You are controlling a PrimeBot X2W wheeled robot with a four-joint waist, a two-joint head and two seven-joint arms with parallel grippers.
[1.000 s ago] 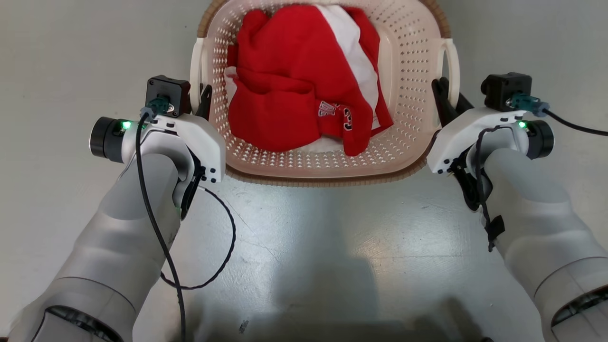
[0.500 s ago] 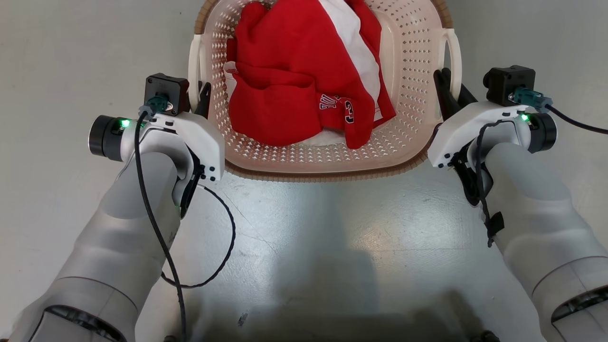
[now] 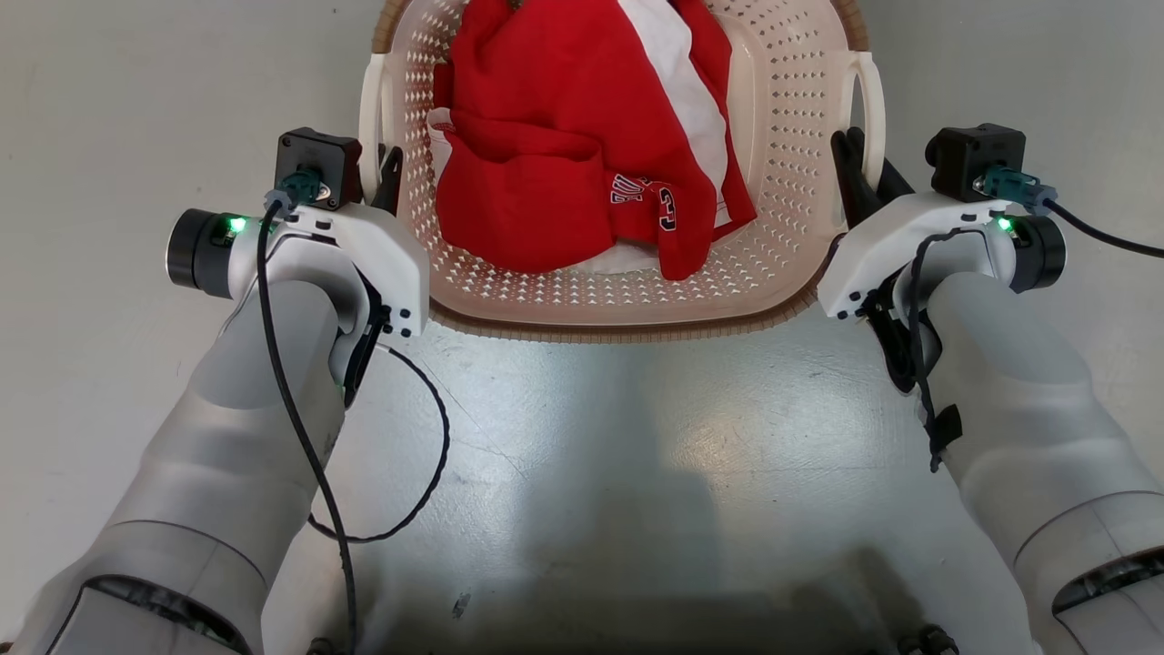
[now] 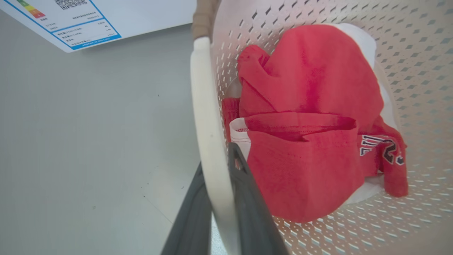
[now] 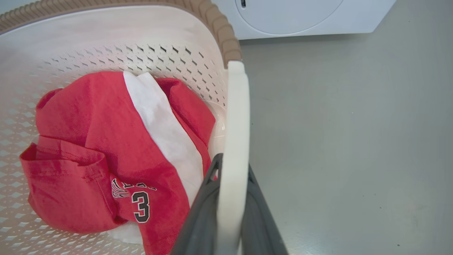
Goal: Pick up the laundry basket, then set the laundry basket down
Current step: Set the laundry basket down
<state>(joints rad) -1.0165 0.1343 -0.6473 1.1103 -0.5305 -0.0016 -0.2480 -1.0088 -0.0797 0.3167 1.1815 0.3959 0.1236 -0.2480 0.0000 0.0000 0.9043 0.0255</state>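
Basket (image 3: 782, 136): cream perforated tub with a brown rim, top middle of the head view, straight ahead of the robot and between its two grippers. It is over the floor; whether it touches the floor I cannot tell.
Load: a red shirt (image 3: 546, 155) printed with a 3 is heaped inside, with a white stripe running down it.
Left handle (image 4: 208, 117): white loop on the basket's left side, passing between the left gripper's fingers.
Left gripper (image 4: 216, 163): closed onto the left handle, one dark finger on the outer face, one on the basket side, both touching it.
Right handle (image 5: 235, 134): white loop on the right side, upright between the right gripper's fingers.
Right gripper (image 5: 233, 164): clamped on the right handle, a finger pressed to each face.
Left arm (image 3: 236, 437): pale, rising from the lower left corner, green light lit at the wrist.
Right arm (image 3: 1028, 418): pale, rising from the lower right corner, green light lit.
Cable (image 3: 436, 455): black loop hanging off the left wrist.
Floor (image 3: 582, 437): grey, glossy.
Washer (image 5: 300, 17): white, beyond the basket's far end.
Label (image 4: 70, 21): white sheet with a blue border, upper left of the left wrist view.
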